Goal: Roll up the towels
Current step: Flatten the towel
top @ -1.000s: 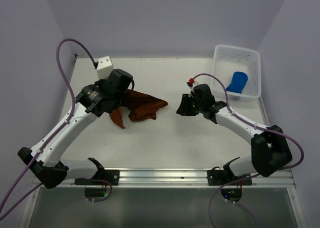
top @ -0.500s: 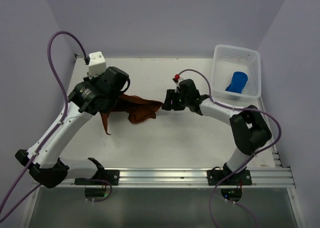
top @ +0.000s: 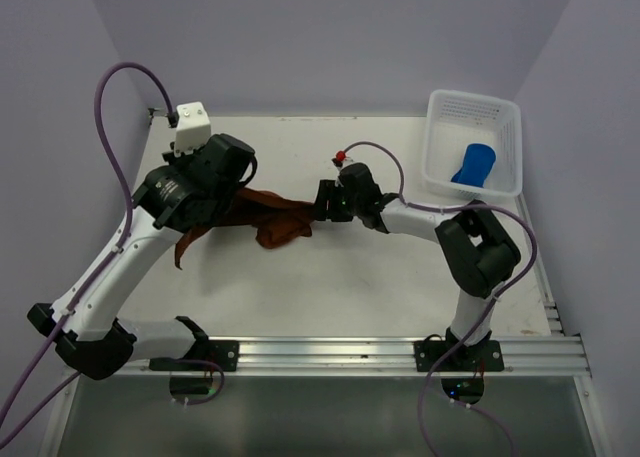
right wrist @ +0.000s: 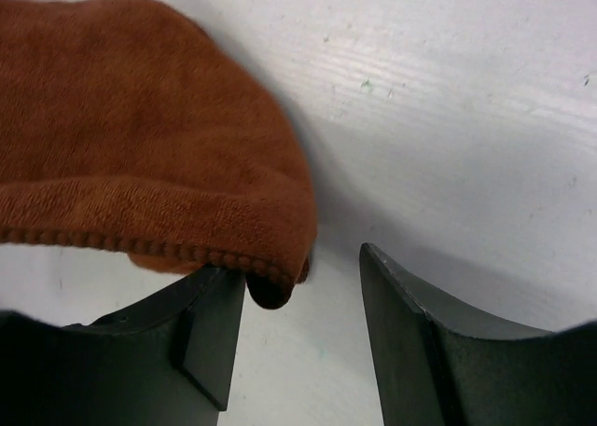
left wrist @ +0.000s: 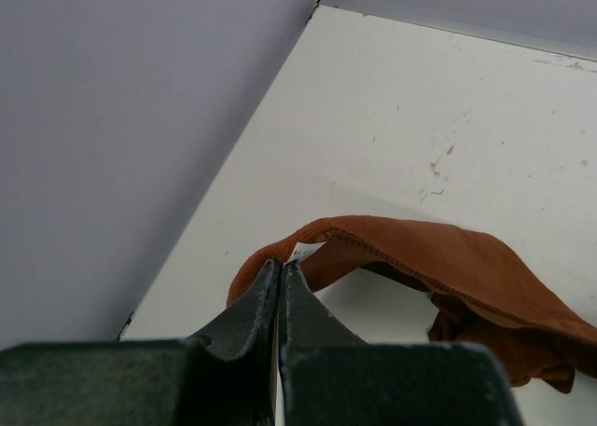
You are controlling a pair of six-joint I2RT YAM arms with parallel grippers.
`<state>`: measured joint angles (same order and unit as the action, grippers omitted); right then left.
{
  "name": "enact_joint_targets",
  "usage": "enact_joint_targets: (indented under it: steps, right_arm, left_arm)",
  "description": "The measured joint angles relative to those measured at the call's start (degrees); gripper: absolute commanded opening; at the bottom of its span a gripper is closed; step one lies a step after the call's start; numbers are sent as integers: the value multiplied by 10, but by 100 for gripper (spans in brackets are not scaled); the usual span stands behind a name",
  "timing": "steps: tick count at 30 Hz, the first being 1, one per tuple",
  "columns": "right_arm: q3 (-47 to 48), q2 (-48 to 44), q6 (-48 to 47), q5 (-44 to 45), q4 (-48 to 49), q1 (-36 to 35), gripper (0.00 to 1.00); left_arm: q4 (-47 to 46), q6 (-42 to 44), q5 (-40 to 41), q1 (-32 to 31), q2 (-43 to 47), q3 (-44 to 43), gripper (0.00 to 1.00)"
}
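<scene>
Brown towel [left wrist: 438,258]: our left hand [left wrist: 281,275] is clamped tight on one hemmed edge, right by the small white label [left wrist: 300,252], and holds that edge up off the tabletop [left wrist: 420,100]. Right hand [right wrist: 298,272] is open, jaws well apart, low over the tabletop. The towel's opposite corner sits just at the inner face of one jaw; nothing is gripped.

Step in hand, as we judge it: take that second corner so the cloth can be pulled flat before rolling. To do it well we should bring the corner fully between the jaws, catch the beaded hem rather than only the pile, close, then draw the hands apart without jerking.

Cloth: rust-brown, soft terry, bunched mid-span, sagging between the hands at left-centre of the tabletop. Blue towel [top: 474,164] looks rolled, in the white basket [top: 440,107] at the far right corner.
</scene>
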<state>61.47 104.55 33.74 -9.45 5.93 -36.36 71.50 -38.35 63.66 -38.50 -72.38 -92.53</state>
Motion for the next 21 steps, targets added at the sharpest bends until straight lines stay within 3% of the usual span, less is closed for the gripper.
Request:
enact_joint_targets:
  steps: [4,9,10,15,21]
  right_arm:
    - [26,24,23,26,1,0,47]
    - [52,32,30,34,0,0,3]
    - [60,34,27,31,-1,0,1]
    - [127,33,-17,-1,-43,0,0]
    - [277,21,-107,-72,-188,2,0]
  left_arm:
    - [-8,15,3,5,13,9,0]
    - [-23,28,3,10,23,18,0]
    - [-27,33,3,11,25,19,0]
    - [-56,63,5,23,29,20,0]
    - [-118,112,0,60,46,20,0]
